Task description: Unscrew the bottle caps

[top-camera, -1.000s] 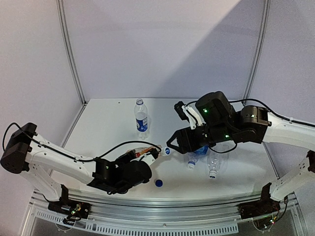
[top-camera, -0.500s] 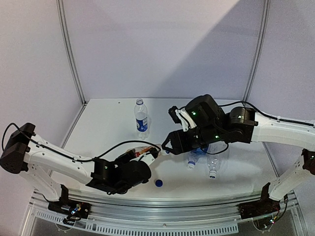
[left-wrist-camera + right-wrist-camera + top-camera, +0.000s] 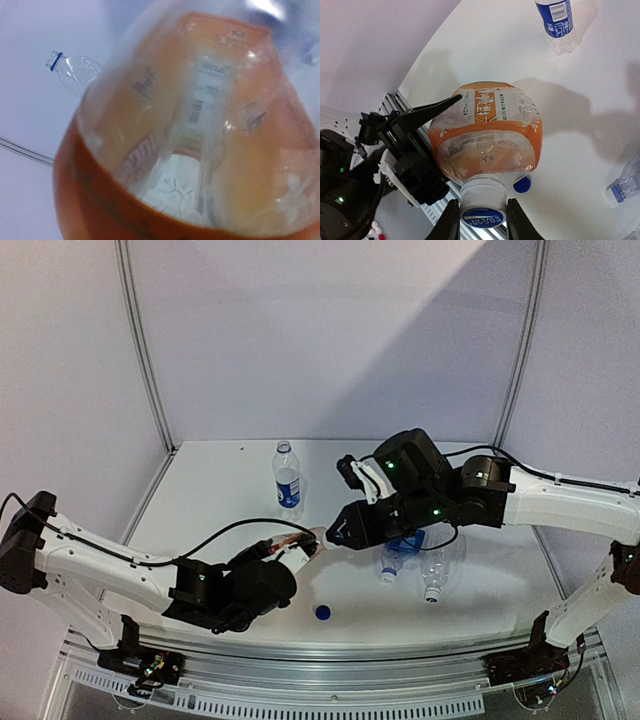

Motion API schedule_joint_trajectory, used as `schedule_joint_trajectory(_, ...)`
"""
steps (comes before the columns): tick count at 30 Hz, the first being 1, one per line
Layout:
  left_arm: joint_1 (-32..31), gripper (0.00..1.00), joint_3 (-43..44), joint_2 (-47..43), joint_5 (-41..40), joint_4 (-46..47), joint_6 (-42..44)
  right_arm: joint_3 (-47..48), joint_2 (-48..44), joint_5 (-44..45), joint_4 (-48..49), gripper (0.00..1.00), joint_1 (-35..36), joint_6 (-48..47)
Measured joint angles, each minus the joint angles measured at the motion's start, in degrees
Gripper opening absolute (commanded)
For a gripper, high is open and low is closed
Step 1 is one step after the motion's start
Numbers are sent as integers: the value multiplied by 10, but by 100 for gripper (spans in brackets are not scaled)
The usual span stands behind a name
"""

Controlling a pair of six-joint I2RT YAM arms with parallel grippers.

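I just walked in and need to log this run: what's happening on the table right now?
The left pincer holds the orange-labelled bottle on its side above the table. The right pincer has its fingers against both sides of that bottle's cap, which is still on. One blue cap lies loose on the table. A standing bottle is at the back, and two lying bottles are near the right arm.

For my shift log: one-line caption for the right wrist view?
The orange bottle sits in the left gripper, the right gripper pinching its white cap.
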Motion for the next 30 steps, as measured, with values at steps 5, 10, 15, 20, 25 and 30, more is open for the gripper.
schedule_joint_trajectory(5, 0, 0, 0, 0, 2, 0, 0, 0, 0, -15, -2, 3, -4, -3)
schedule_joint_trajectory(10, 0, 0, 0, 0, 3, 0, 0, 0, 0, -23, -6, 0, -5, -10)
schedule_joint_trajectory(15, -2, 0, -1, -1, 13, 3, 1, 33, 14, -35, -48, 0, 0, -112)
schedule_joint_trajectory(20, -2, 0, -11, -5, 40, -2, 4, 73, 45, 9, -111, 0, 33, -382)
schedule_joint_trajectory(25, -3, 0, -21, -5, 76, -18, 18, 41, 49, 98, -100, 0, 80, -633)
schedule_joint_trajectory(30, -3, 0, -21, -5, 87, -26, 28, -43, 12, 169, -19, 9, 108, -834)
